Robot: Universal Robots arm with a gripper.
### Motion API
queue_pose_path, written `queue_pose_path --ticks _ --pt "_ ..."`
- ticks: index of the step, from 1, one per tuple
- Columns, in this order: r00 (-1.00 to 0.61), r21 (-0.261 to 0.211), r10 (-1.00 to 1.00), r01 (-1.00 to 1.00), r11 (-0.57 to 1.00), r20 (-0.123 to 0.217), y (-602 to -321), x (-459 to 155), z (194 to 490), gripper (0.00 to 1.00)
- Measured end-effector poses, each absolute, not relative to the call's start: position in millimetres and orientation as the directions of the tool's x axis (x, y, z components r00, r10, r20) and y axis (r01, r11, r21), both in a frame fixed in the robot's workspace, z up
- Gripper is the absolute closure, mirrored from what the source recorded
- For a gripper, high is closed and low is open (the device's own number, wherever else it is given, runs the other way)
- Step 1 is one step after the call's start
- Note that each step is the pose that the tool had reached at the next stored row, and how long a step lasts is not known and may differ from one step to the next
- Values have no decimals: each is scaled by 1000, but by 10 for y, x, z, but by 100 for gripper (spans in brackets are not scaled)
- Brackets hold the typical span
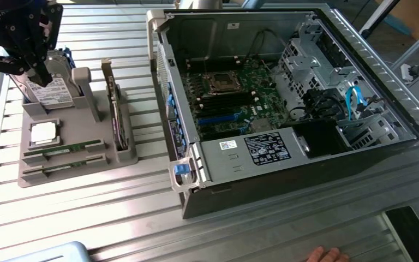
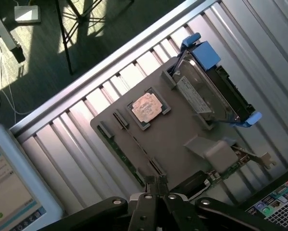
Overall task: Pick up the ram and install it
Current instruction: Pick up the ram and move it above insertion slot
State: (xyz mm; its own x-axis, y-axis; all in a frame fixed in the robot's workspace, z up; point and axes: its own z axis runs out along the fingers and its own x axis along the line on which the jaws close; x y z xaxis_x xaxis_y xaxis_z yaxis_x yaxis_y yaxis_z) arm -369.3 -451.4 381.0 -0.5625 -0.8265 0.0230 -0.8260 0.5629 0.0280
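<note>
Metal slats form the table [image 1: 85, 218], and at its nearest edge in the exterior view a person's hand [image 1: 326, 255] rests, well apart from the work. Further in, on the exterior view's left, sits a grey parts tray [image 1: 78, 134]. The ram [image 1: 67, 148] lies in a slot at the tray's near end as a thin green stick, with a second stick [image 1: 67, 164] in the slot just beside it. Both appear seated and untouched. From the wrist view the ram [image 2: 123, 155] runs along the tray's edge, near the fingertips but below them.

Beyond the sticks lies a square processor [image 1: 43, 132], then a hard drive [image 1: 53, 90] standing at the tray's far end, with an upright expansion card [image 1: 115, 114] alongside. The gripper [image 1: 41, 76] hangs high above the tray's near end, by the ram sticks. Its jaws are pressed together with nothing between them, as the wrist view [image 2: 156, 182] also suggests.

On the exterior view's right the open computer case [image 1: 217, 164] exposes its motherboard [image 1: 228, 103], whose long slots look unfilled as far as I can tell.

By my reading the task has barely started: no stick is lifted and nothing is installed, so both the pick and the fitting are not yet done.
</note>
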Motion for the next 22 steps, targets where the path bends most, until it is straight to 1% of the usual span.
queue_pose_path --ticks 19,22 --pt "-267 28 -963 -963 267 23 -4514 -3693 3809 89" --pt "-200 28 -979 -979 201 23 -4514 -3693 3809 89"
